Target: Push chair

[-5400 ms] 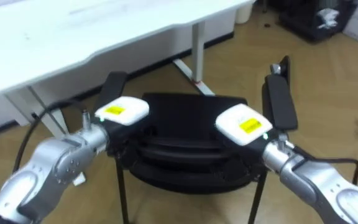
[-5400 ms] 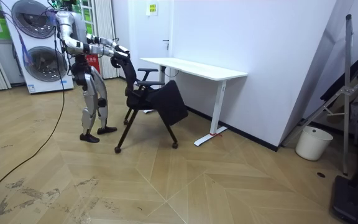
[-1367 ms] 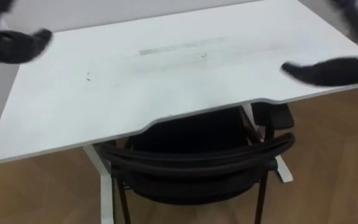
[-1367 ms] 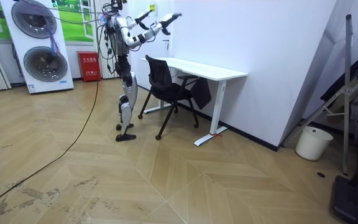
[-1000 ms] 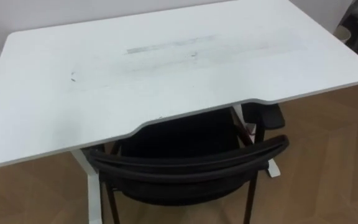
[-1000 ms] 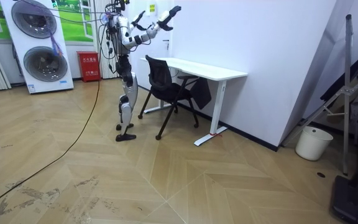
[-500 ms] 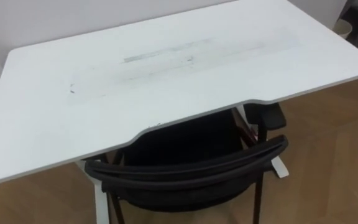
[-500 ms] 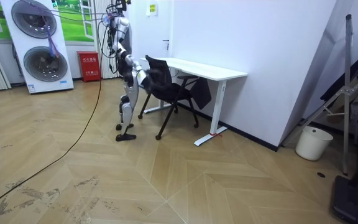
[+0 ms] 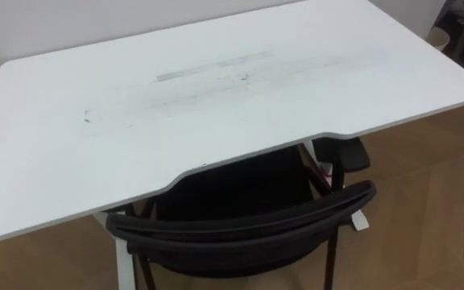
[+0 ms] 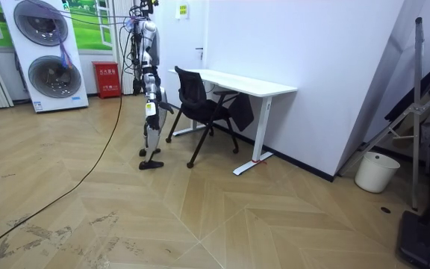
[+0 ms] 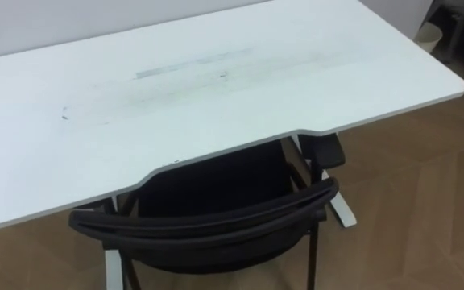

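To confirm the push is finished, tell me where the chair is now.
In the left eye view the chair sits at lower centre, its seat tucked under the white desk at its front edge, backrest toward the robot.

Slim humanoid, silver-grey shell w/ darker joints, dark feet, small dark head. Bundle of thin cables at upper back; ropes run from shoulders toward 9-10 o'clock. Dark cable trails from it over the wood floor toward 7-8 o'clock.
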